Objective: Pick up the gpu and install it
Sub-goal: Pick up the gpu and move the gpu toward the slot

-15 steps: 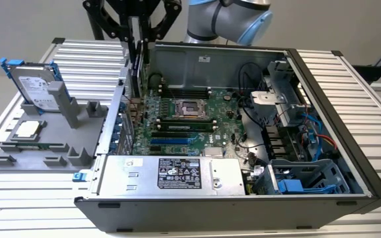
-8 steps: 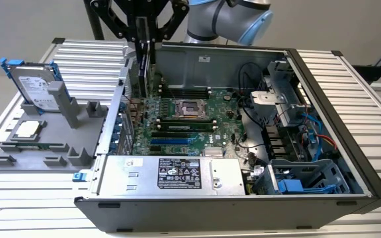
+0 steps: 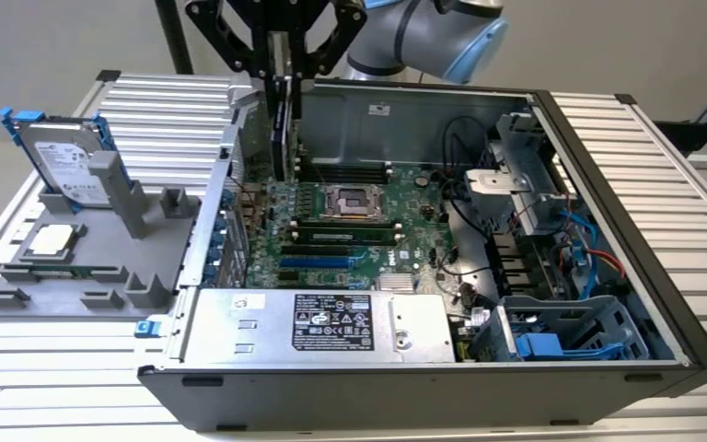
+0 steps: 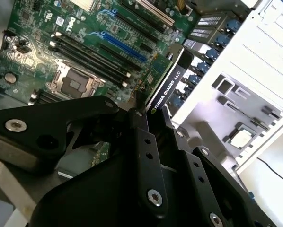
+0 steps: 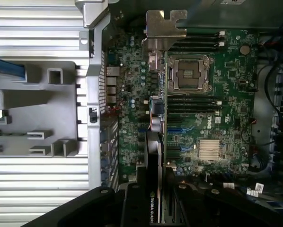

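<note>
Inside the open black metal computer case (image 3: 630, 230) I see the green motherboard (image 3: 341, 230), the silver power supply box (image 3: 317, 322) at its near wall, and the black-and-green gpu card (image 3: 283, 138) upright above. Beside the case, on the exterior view's left, 1 blue-railed silver hard drive (image 3: 65, 164) stands in a grey plastic holder (image 3: 77, 287).

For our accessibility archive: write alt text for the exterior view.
A robot gripper holds the gpu on edge over the motherboard inside an open computer case. At the exterior view's left, a grey tray carries a hard drive with blue rails, standing on end.
</note>
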Controlling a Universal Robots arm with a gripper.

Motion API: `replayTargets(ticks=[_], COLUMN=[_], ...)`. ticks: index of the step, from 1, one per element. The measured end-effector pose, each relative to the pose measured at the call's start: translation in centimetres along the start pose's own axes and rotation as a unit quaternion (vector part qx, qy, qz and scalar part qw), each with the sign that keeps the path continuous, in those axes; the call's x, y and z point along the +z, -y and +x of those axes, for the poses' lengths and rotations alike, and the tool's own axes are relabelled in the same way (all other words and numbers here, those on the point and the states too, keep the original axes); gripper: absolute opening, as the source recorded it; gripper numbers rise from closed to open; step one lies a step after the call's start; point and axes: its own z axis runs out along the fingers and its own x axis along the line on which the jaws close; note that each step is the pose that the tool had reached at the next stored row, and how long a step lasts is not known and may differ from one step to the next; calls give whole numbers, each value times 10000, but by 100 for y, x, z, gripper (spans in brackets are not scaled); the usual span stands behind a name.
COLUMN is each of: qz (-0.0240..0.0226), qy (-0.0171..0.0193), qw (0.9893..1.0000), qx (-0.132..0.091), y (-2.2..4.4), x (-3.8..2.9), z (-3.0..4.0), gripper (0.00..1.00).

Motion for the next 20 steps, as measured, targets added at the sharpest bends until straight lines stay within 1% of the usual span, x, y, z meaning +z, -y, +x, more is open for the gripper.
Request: replayTargets(ticks=[20], qz=[0], qy=[-16], qw=[10000], qx=[-1], y=[-3], x=[5], z=[-280], gripper=[0])
